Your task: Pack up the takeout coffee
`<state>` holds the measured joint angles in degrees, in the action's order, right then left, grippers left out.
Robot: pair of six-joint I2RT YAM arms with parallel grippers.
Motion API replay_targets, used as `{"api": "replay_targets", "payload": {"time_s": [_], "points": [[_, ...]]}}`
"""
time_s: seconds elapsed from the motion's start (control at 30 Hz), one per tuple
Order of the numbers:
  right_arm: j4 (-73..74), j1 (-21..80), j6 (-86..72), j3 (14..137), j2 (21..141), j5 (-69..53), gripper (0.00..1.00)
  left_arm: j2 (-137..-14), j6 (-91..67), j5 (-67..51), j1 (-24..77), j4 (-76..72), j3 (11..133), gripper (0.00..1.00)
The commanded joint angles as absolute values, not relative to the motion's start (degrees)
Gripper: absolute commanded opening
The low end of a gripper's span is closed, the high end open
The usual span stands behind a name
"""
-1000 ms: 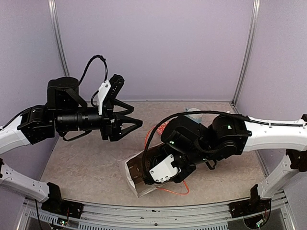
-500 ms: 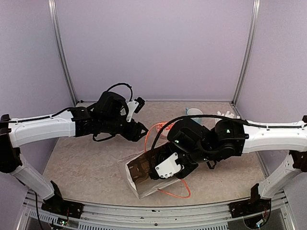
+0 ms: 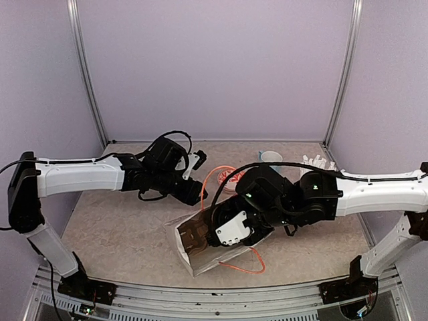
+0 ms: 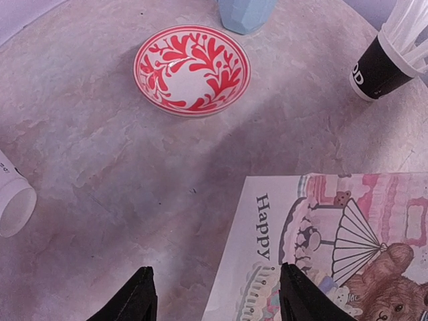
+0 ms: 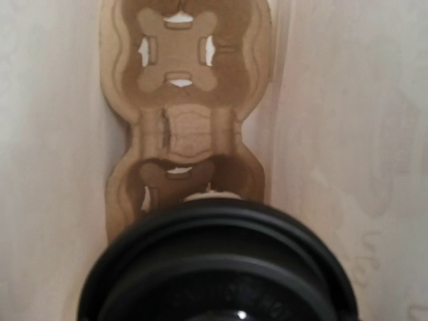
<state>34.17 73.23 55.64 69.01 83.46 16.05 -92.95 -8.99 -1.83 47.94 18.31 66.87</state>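
Left tool (image 4: pixel 215 294) has dropped low over the bench (image 4: pixel 100 167), released and empty. Right tool (image 3: pixel 208 235) grasps the black-lidded paper cup (image 5: pixel 221 267) inside the printed paper bag (image 4: pixel 348 227). Next, I think, it must be seated into the brown cardboard carrier (image 5: pixel 184 87).

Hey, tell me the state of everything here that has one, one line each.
Bag: upright, mouth open.
Carrier: inside the bag, far slot empty.
Lidded cup: lid on, over the near slot.
Right tool: gripping the lidded cup.
Left tool: open, empty.
Bowl: upright, empty.
Straw cup: upright, holding straws.
Second cup: outside the bag, mostly cut off.
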Motion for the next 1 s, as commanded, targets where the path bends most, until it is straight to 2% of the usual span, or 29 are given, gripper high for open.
{"api": "replay_targets", "payload": {"time_s": [0.0,0.33,0.97], "points": [[31.8,72.3,55.7,68.6,84.0,15.6,0.37,-93.9,-8.2,-5.5,47.6,16.7,66.9,0.61],[31.3,70.2,56.6,68.5,86.4,11.4,0.37,-93.0,-8.3,-8.7,47.7,15.3,63.9,0.6],[24.1,68.0,59.1,64.9,88.3,11.6,0.36,-93.9,-8.4,-11.7,47.7,12.7,62.6,0.59]]}}
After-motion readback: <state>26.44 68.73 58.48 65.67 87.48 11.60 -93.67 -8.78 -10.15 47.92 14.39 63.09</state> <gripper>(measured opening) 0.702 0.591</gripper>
